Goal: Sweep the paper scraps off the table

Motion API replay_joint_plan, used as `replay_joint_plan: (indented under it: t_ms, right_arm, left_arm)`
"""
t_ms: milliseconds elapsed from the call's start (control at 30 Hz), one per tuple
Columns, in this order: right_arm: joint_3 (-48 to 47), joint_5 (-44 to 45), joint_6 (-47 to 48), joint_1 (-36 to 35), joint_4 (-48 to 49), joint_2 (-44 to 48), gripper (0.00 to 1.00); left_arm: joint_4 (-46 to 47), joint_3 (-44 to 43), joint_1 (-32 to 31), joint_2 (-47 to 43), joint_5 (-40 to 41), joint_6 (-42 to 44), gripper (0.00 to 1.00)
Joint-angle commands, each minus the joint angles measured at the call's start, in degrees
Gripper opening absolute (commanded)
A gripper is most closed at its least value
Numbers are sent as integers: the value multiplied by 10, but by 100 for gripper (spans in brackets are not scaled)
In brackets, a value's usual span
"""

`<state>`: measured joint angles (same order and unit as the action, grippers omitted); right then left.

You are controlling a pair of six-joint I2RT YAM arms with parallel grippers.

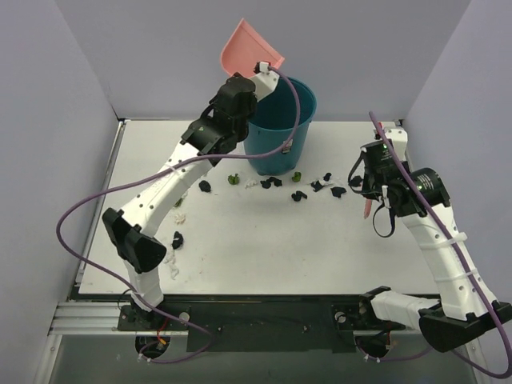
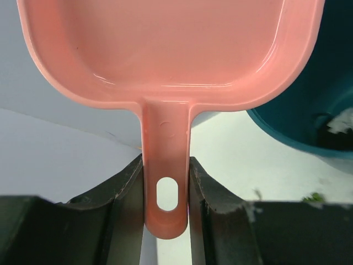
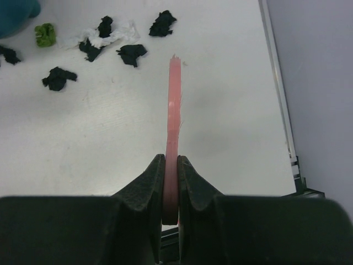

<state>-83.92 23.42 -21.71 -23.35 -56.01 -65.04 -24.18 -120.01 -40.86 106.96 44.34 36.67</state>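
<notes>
My left end effector point(image 2: 167, 185) clamped on pink plastic dustpan point(image 2: 171, 49) above teal bucket point(image 1: 282, 120); right end effector point(image 3: 171, 168) clamped on thin pink brush point(image 3: 173, 110). Crumpled paper scraps point(image 1: 272, 183) on white worktop point(image 1: 264, 256) hug bucket; I risk toppling it sweeping.

The overhead camera looks down from above and behind the arm bases point(image 1: 152, 320), at the bottom of its frame, taking in the whole surface point(image 1: 264, 248) from afar. The left wrist camera sits tight behind the left pincer point(image 2: 167, 165), facing along it, the pink dustpan point(image 2: 171, 49) filling the upper frame, the teal bucket point(image 2: 309, 110) at right. The right wrist camera peers down past the right pincer point(image 3: 171, 160) and edge-on pink brush point(image 3: 174, 110), paper scraps point(image 3: 131, 54) at upper left. All three views share the bucket; overhead and right wrist views share the scraps beside it.
</notes>
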Motion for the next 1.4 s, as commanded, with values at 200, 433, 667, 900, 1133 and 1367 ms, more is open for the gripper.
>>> replay_joint_plan:
  t_ms: [200,433,667,900,1133,1367]
  right_arm:
    - [12,81,112,44,127,-31,0]
    - [77,8,232,100,251,-49,0]
    - [12,-18,258,159,278,-185,0]
    - [-17,-33,285,172,337,-287,0]
    - [-57,-100,309,164,344,-376,0]
    - [-49,-158,371,126,350,-392,0]
  left_arm:
    - [-320,-3,3,-165,-233,-363,0]
    - [-315,230,-21,-320,-319,-468,0]
    - [-323,388,-90,-382,-327,-501,0]
    - [-286,503,-98,-383,-391,-513,0]
    - [-252,543,-103,-324,-424,-513,0]
    - [-234,541,-103,-235,-431,-501,0]
